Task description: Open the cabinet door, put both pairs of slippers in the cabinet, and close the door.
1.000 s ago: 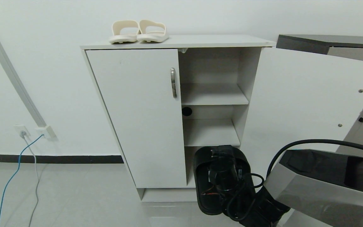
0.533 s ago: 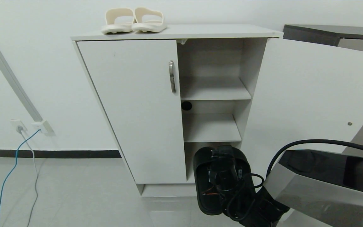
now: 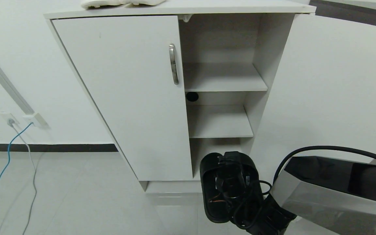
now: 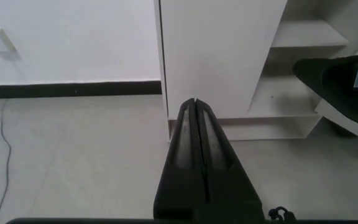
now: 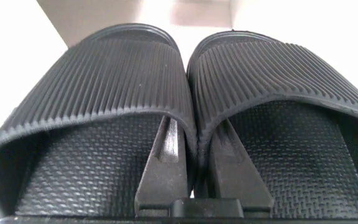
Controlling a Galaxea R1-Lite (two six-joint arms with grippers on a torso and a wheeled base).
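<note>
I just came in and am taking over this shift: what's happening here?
The right gripper is shut on the black slippers, holding the pair in front of the bottom compartment of the cabinet. The right door stands open, the left door shut. The beige slippers lie on the cabinet top. The left gripper is shut and empty.

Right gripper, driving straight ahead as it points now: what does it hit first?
Probably nothing at once. The right gripper, shut on the black slippers, faces the cabinet's open bottom compartment, under the lower shelf. The slippers' toes would go in first; how deep the compartment runs is unclear.
</note>
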